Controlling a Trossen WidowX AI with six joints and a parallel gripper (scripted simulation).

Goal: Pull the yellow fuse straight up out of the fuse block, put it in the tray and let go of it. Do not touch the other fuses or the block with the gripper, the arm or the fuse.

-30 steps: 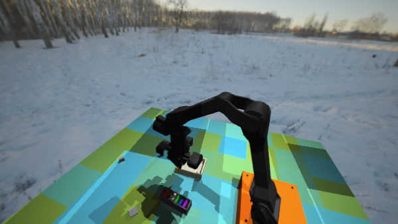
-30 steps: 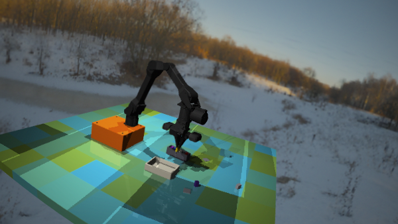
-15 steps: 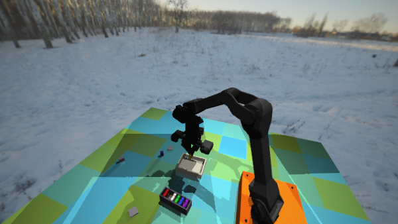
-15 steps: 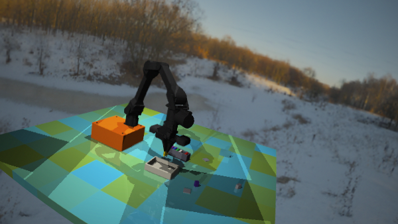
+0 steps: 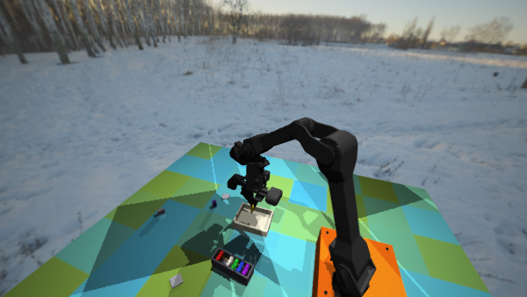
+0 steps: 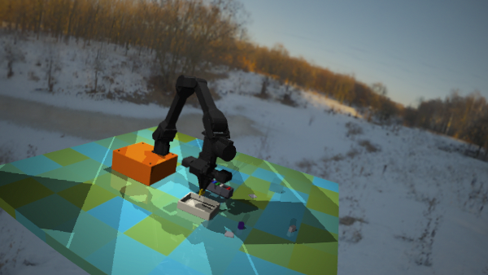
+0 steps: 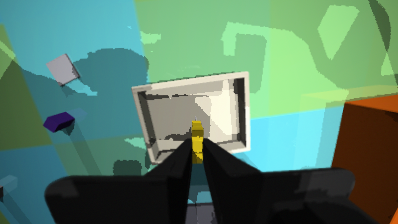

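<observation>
My gripper (image 5: 253,204) (image 6: 202,189) (image 7: 197,143) is shut on the yellow fuse (image 5: 253,208) (image 6: 201,192) (image 7: 197,131) and points down. The fuse hangs from the fingertips above the tray; in the wrist view it overlaps the tray's near wall and part of its floor. The tray (image 5: 249,230) (image 6: 208,216) (image 7: 248,110) is a pale open box with nothing seen lying in it. The fuse block (image 5: 231,271) (image 6: 221,190) is dark and holds several fuses, red, white, green, blue and purple, with a gap between red and white. The fingers hide part of the fuse.
The orange base box (image 5: 322,264) (image 6: 130,164) (image 7: 370,145) stands to one side. A dark purple piece (image 5: 213,204) (image 6: 241,225) (image 7: 59,122) and a pale flat piece (image 5: 226,196) (image 6: 229,234) (image 7: 63,69) lie beyond the tray. Another pale piece (image 5: 176,280) (image 6: 252,196) lies near the block, and a small piece (image 5: 160,212) (image 6: 292,229) lies farther off.
</observation>
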